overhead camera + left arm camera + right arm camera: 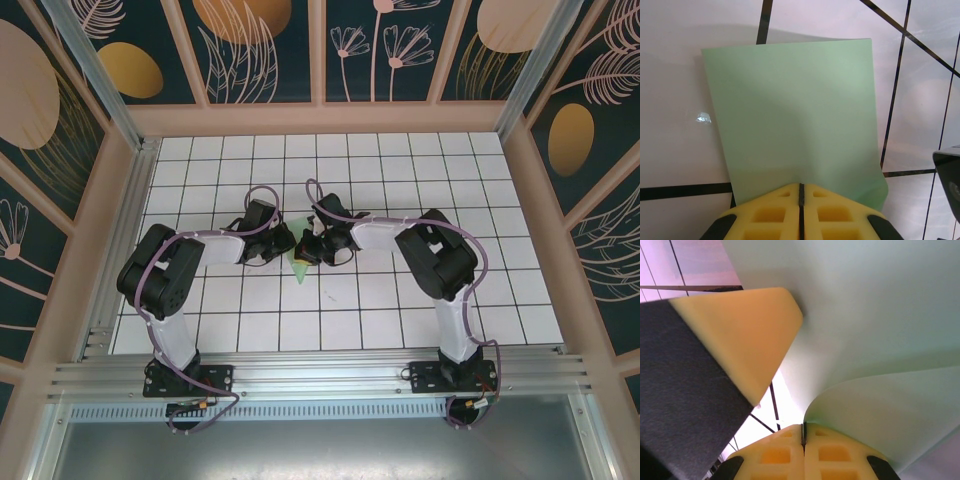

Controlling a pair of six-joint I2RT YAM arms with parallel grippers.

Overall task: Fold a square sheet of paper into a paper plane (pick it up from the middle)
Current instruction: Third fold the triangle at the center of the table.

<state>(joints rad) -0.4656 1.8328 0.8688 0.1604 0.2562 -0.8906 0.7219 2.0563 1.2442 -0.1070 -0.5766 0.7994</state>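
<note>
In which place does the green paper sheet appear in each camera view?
Top external: square sheet of paper, at the centre of the table.
Left wrist: middle, lower edge at the left claw.
Right wrist: top and right, curling into the right claw.
Shared landmark: the table's black grid lines.

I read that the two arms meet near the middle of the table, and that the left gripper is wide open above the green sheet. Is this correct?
Not fully. The left gripper is not open: its jaws are pressed together on the edge of the square sheet of paper, as the left wrist view shows. The rest holds.
</note>
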